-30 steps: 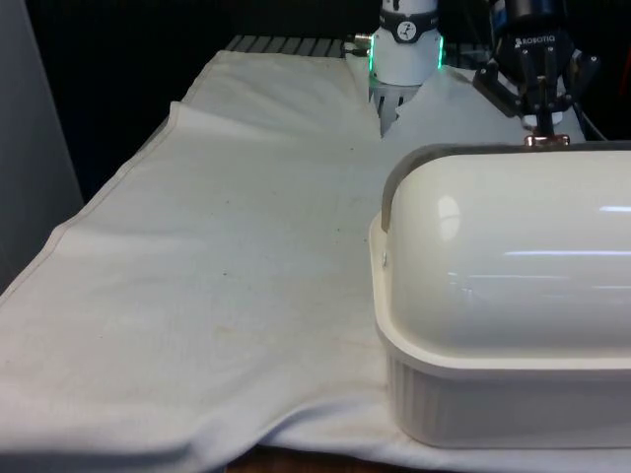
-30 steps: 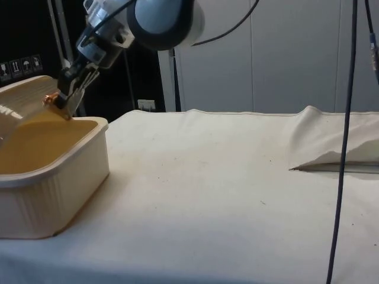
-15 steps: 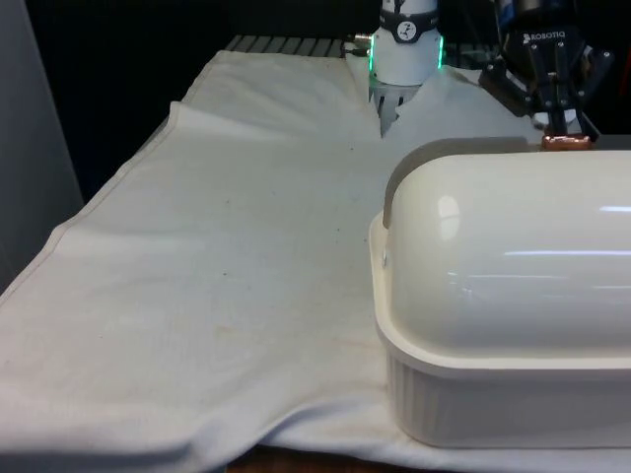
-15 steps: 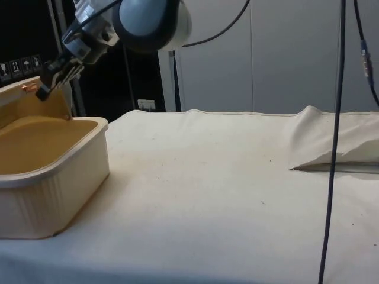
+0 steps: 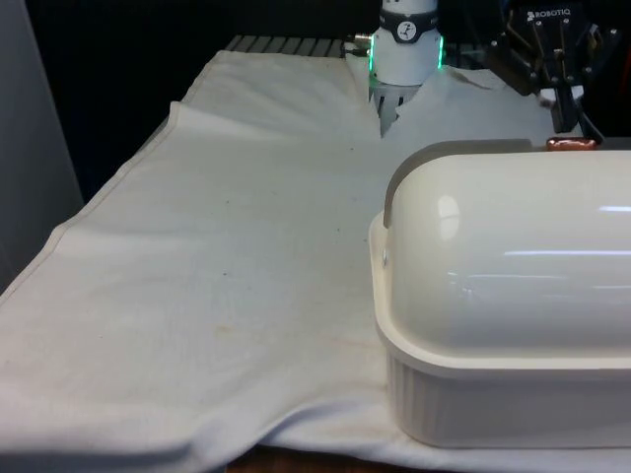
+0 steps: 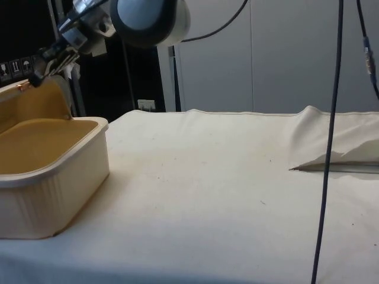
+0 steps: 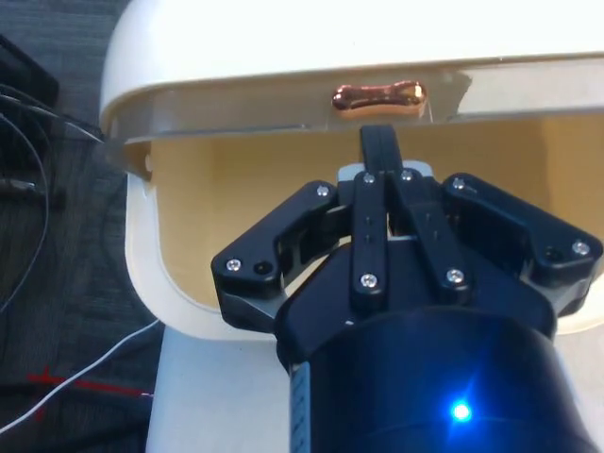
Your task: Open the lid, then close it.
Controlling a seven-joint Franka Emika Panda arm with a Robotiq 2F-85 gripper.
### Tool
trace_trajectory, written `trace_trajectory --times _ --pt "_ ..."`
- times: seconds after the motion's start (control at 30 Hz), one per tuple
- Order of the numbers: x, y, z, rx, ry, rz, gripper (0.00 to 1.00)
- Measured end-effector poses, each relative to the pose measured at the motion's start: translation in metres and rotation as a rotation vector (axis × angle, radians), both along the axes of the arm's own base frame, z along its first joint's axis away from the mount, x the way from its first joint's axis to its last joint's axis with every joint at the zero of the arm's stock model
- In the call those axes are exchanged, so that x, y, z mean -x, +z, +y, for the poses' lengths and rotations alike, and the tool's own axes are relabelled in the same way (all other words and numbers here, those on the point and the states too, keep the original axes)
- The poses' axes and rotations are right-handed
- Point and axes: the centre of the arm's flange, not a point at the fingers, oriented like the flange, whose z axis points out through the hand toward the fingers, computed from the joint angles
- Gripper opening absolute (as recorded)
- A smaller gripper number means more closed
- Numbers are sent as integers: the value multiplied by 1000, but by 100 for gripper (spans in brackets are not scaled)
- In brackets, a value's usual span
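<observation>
Hovering just behind a cream bread box (image 5: 503, 394), a black two-finger tool (image 5: 563, 120) hangs from a white robot arm (image 6: 151, 21) with its fingers (image 7: 379, 151) pressed together, holding nothing. The box stands on a worktop (image 5: 217, 276) covered by a white cloth, at the front view's right, its ribbed base near the cloth's front edge. Its rounded lid (image 5: 513, 256) is rolled up and back, so in the side view the yellowish inside of the box (image 6: 35, 148) lies open, with the lid's edge raised above the rear wall. A small copper-coloured handle (image 5: 569, 144) sits on the lid's edge. In the wrist view the closed fingertips point at this handle (image 7: 377, 96) and stop just short of it, apart from it. In the side view the tool (image 6: 37, 76) is tilted, just above the handle (image 6: 22, 87). A dark cable (image 6: 328, 142) hangs down in front of the side view's right half, over a fold in the cloth (image 6: 331, 151).
</observation>
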Motion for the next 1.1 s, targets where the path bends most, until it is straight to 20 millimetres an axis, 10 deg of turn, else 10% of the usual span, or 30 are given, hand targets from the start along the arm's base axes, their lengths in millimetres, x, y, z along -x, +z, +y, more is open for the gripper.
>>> trace_trajectory --times 0.3,1.1 --pt "0 1 0 0 -1 -4 0" --pt "-9 80 -18 28 11 -15 0"
